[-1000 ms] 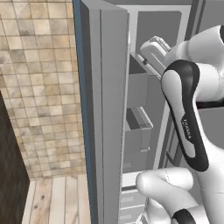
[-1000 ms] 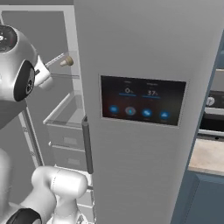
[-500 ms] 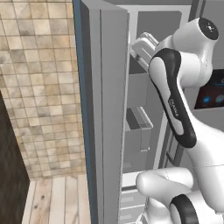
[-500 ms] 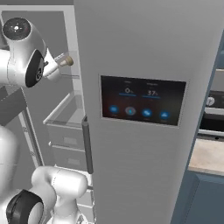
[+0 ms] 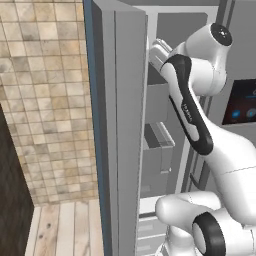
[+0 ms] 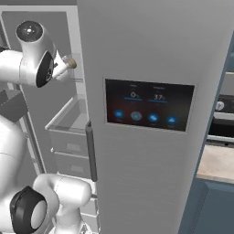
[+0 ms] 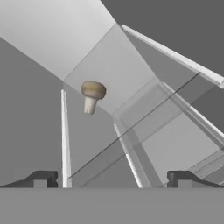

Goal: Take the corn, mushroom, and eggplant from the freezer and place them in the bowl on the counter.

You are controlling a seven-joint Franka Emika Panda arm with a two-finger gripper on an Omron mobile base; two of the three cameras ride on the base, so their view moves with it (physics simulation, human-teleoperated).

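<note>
Since a second ago, arm has swung up and further into the freezer (image 5: 125, 125); elbow and wrist now sit higher in both base views, and base cameras are unchanged. Arm rises from the base at the lower edge, forearm slanting up, wrist bent toward the upper shelf level inside the open compartment. Gripper (image 7: 109, 181) jaws stand wide apart, nothing between the fingertips (image 7: 41, 179). Beyond them, well apart, the mushroom (image 7: 92, 96) sits on a grey shelf, tan cap, pale stem. Right base view shows it just past the wrist (image 6: 71, 63). Counter (image 6: 219, 162) edge lies far right.
</note>
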